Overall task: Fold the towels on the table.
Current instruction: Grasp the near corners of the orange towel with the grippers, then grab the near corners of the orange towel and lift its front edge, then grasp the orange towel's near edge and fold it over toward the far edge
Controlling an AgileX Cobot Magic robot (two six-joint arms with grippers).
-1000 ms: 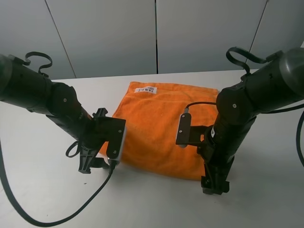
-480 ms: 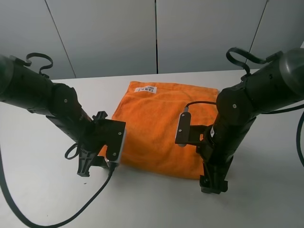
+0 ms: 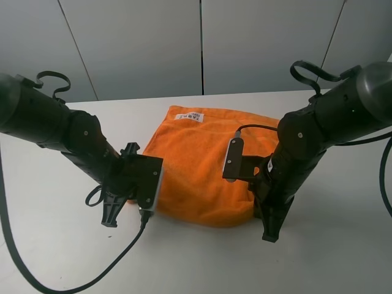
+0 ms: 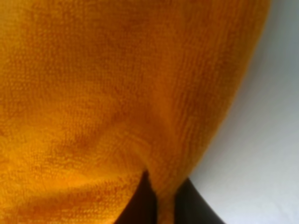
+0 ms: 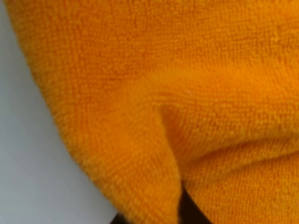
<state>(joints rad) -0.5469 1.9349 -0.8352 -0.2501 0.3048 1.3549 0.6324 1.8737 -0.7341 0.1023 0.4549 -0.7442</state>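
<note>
The orange towel lies on the white table, with its white label at the far edge. My left gripper is at the towel's near left corner. In the left wrist view it is shut, with a fold of the towel pinched between its dark fingers. My right gripper is at the near right corner. In the right wrist view it is shut on a pinched ridge of the towel. The near edge is raised and puffed.
A grey panelled wall stands behind the table's far edge. A black cable loops over the table at the near left, and another cable hangs at the right edge. Bare table surrounds the towel.
Both grippers have tilted inward and risen a little, drawing the towel's near edge up and slightly back. The cloth now bulges between them.
</note>
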